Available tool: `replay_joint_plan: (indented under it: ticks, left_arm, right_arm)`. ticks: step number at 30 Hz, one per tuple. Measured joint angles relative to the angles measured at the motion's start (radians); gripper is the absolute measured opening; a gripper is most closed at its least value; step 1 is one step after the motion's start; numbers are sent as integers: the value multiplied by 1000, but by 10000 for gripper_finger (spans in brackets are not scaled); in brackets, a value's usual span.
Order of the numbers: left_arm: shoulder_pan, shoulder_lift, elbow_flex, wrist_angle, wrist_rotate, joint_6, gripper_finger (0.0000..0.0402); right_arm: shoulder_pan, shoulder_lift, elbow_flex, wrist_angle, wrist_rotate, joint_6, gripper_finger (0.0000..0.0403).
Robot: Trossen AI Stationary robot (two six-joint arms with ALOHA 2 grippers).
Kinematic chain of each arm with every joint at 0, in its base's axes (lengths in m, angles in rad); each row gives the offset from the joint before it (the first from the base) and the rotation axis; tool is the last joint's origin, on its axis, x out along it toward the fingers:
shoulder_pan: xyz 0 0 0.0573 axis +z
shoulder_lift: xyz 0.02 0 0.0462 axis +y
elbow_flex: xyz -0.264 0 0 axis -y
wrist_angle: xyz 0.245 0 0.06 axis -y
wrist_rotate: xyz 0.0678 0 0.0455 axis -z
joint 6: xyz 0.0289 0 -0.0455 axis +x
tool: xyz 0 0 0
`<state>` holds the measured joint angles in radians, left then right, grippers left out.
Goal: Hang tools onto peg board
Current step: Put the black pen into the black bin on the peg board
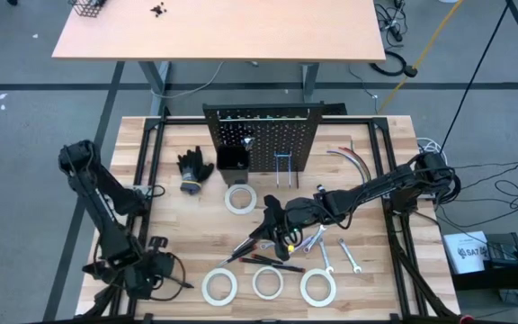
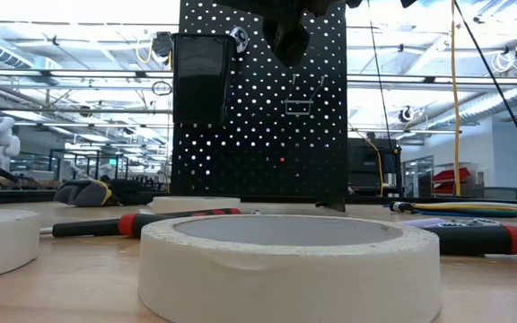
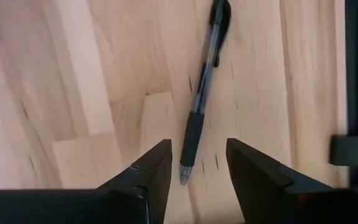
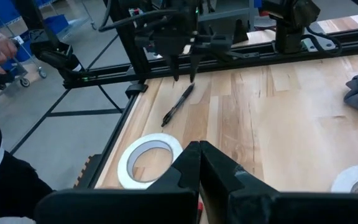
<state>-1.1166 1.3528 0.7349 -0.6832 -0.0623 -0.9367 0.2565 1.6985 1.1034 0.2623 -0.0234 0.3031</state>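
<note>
the right claw [image 1: 281,236], fingers pressed shut on nothing, hangs above the scattered thin red-and-black-handled screwdrivers [image 1: 257,241] and small silver open-end wrenches [image 1: 324,256] at the middle of the pale wooden worktop [image 1: 376,171]. white ring-shaped tape rolls [image 1: 268,283] lie nearer the front edge, the upright black perforated peg board [image 1: 263,135] behind. at the front left corner, the left claw [image 3: 194,168] stands partly open, empty, just over the tip of a slim black pen [image 3: 202,93].
</note>
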Motion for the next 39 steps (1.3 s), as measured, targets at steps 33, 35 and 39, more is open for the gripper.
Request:
replay_joint_plan:
  ticks: [33,35,39]
  left_arm:
    - [147,193,2,57,-79,309,157]
    - [187,194,1,71,-71,341,157]
    - [251,194,-11,107,-35,370,157]
  right_arm:
    - [-2,0,0,-5,2,14,0]
    - [-2,0,0,-5,2,18,0]
    - [0,0,0,-6,1,22,0]
